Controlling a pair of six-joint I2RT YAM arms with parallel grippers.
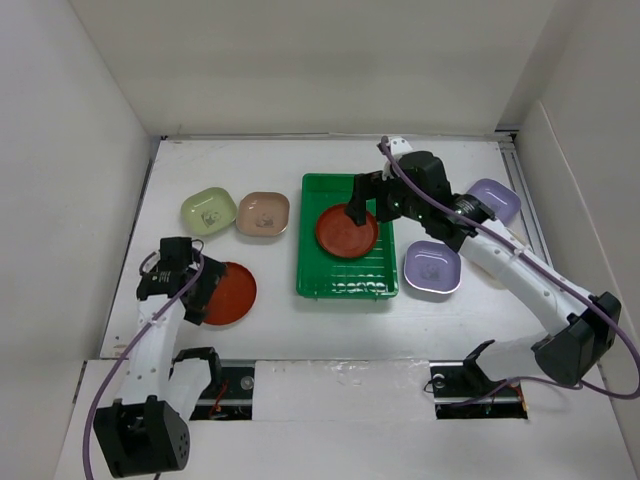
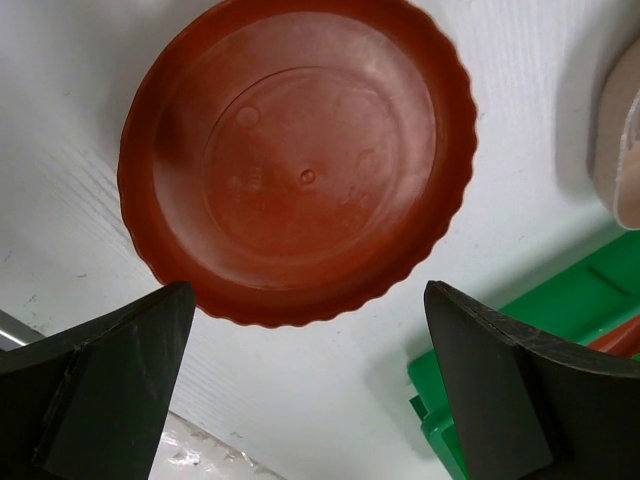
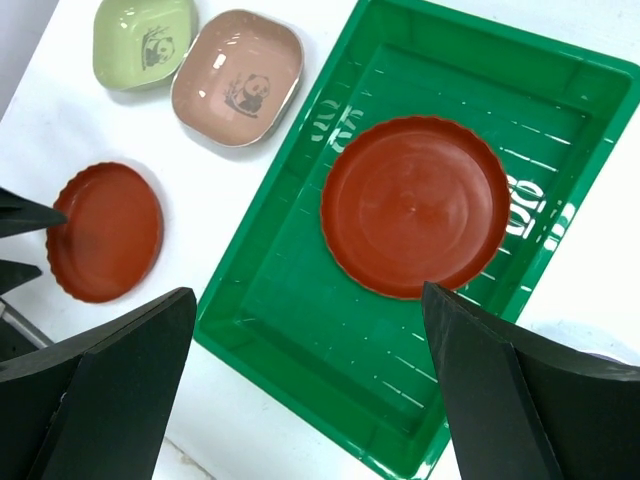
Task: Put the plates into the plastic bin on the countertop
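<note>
The left end effector [image 2: 310,395] is hanging wide open above the red-brown plate [image 2: 300,160] on the counter [image 2: 70,90]. Its fingers [image 2: 110,385] may be slipping off the low rim.

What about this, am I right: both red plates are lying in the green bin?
No. Only one red plate lies in the green bin; the other red plate lies on the white countertop. The right wrist view shows this.

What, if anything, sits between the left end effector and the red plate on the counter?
Nothing visible. The left end effector hangs open right above the red plate, and only bare countertop separates it from the green bin.
</note>
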